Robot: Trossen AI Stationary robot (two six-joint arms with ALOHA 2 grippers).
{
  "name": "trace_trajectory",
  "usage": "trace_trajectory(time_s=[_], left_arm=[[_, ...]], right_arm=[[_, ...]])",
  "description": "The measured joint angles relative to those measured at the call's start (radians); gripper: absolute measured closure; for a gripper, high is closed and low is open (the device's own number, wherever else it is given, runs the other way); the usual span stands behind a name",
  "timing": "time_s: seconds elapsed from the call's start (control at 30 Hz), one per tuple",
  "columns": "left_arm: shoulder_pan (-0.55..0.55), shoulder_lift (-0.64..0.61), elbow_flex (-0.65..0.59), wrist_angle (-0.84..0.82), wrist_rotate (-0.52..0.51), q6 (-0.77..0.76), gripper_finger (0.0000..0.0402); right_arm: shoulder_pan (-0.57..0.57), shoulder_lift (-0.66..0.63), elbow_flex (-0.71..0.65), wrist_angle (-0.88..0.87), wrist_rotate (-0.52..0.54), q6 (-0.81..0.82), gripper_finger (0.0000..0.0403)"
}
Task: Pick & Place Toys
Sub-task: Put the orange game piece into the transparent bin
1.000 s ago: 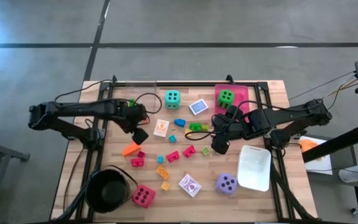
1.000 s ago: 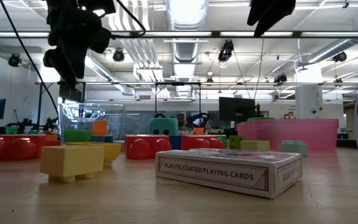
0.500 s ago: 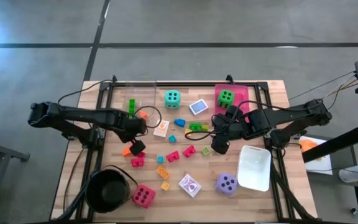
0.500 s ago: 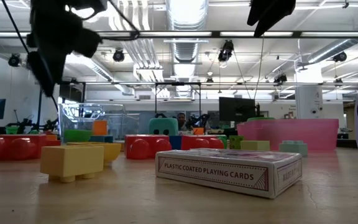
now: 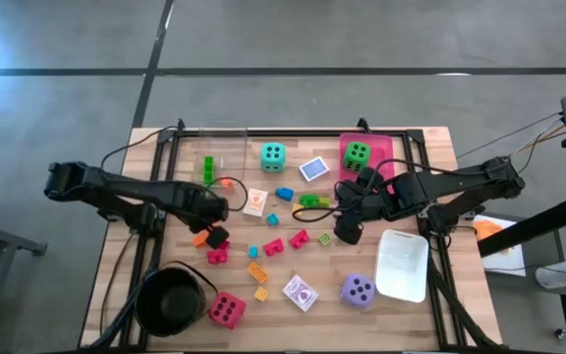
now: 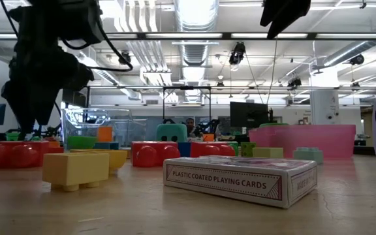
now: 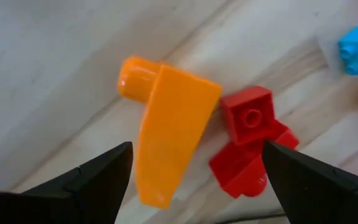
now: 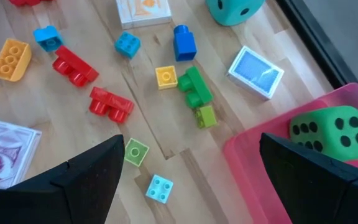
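An orange wedge block [image 7: 169,137] lies flat on the wooden table beside a red block [image 7: 247,140]. My left gripper [image 7: 191,183] hangs right above them, pointing down, open, one finger on each side of the pair and touching nothing; in the high view it [image 5: 213,234] is left of centre. My right gripper [image 5: 347,232] hovers open, high over the table's middle right. Small blocks [image 8: 110,102] and picture cards [image 8: 257,71] lie scattered. The teal die [image 5: 272,154], purple die [image 5: 358,289] and pink-red die [image 5: 226,310] rest on the table. The green die [image 5: 358,153] sits in the pink tray [image 5: 386,147].
A round black pot [image 5: 170,300] stands at the near left corner. A white tray [image 5: 402,264] lies at the near right. A clear tray [image 5: 209,147] with a green block [image 5: 207,167] sits at the far left. A card box [image 6: 240,179] lies close to the low camera.
My left gripper has come down and moved toward the table's near edge, from beside the clear tray to just over the orange wedge block. The right arm has kept still, and no toy has moved.
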Motion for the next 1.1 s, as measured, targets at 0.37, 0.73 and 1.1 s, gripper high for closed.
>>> trace_trajectory(time_s=[0.37, 0.73, 1.1], left_arm=[[0.0, 0.0, -0.088, 0.036, -0.016, 0.017, 0.0041], [-0.001, 0.0, -0.136, 0.121, -0.025, 0.053, 0.0041], [-0.002, 0.0, -0.188, 0.177, -0.032, 0.005, 0.0102]], right_arm=[[0.005, 0.0, 0.0, 0.001, -0.021, 0.0, 0.0037], [0.005, 0.0, 0.0, 0.002, -0.021, -0.002, 0.0037], [0.005, 0.0, 0.0, 0.002, -0.021, 0.0, 0.0037]])
